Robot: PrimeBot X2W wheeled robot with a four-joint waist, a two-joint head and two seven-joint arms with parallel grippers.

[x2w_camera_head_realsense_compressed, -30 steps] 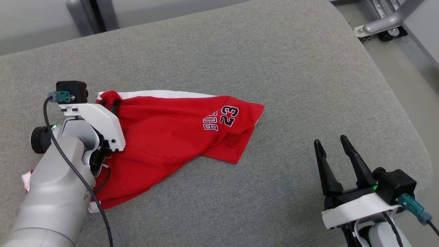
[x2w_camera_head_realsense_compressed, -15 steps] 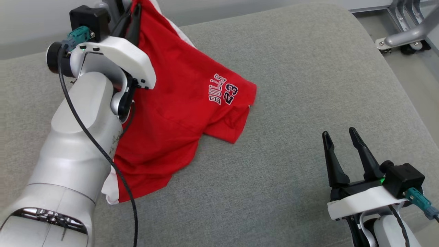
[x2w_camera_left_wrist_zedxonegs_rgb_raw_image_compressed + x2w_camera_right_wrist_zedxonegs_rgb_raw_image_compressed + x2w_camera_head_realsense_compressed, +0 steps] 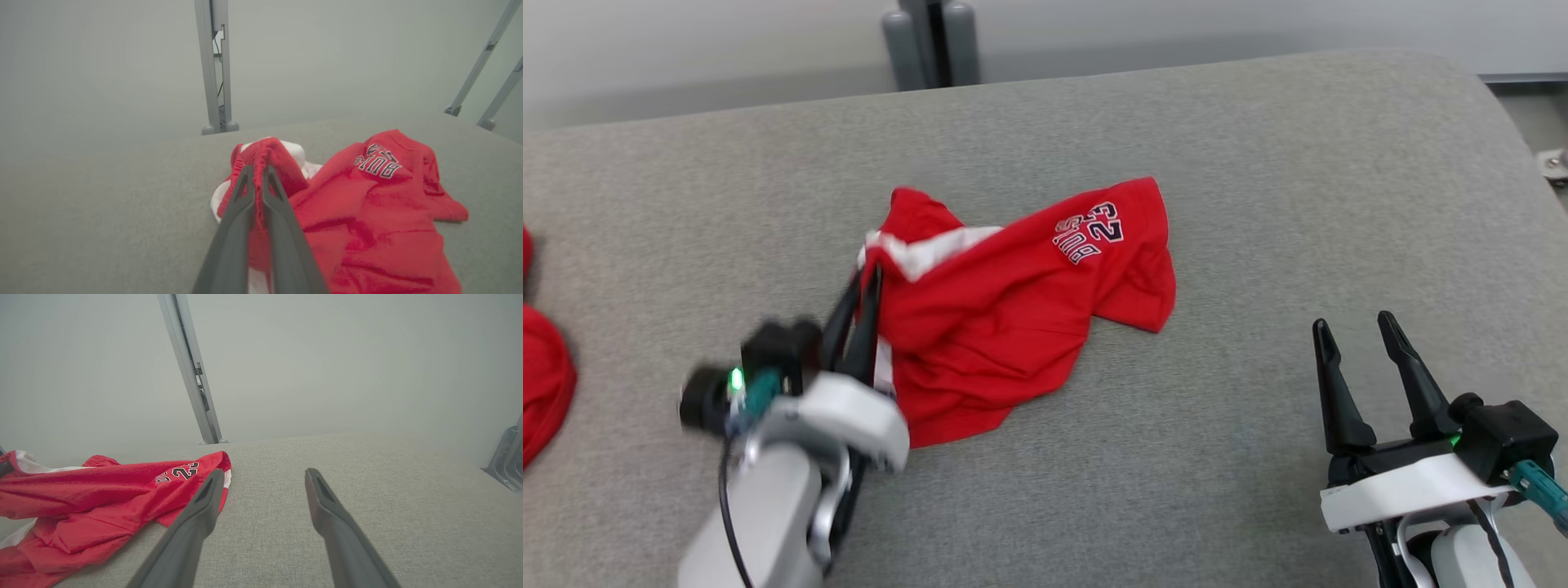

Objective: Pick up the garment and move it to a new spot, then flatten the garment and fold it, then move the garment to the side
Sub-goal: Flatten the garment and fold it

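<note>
left gripper (image 3: 864, 273) pinching garment (image 3: 1013, 318), right gripper (image 3: 1356, 331) spread

fingers (image 3: 1415, 384) — long, dark | wrist shell (image 3: 1405, 488) white | plug (image 3: 1534, 483) teal

The head view looks steeply down on the cushion (image 3: 1176, 457), garment (image 3: 1013, 327) at centre. The left wrist view sits low, close to the garment, looking along the left gripper (image 3: 257, 168) toward a post (image 3: 214, 65) at top centre. The right wrist view, low and farther off, faces likewise; all three share garment and post.
</note>
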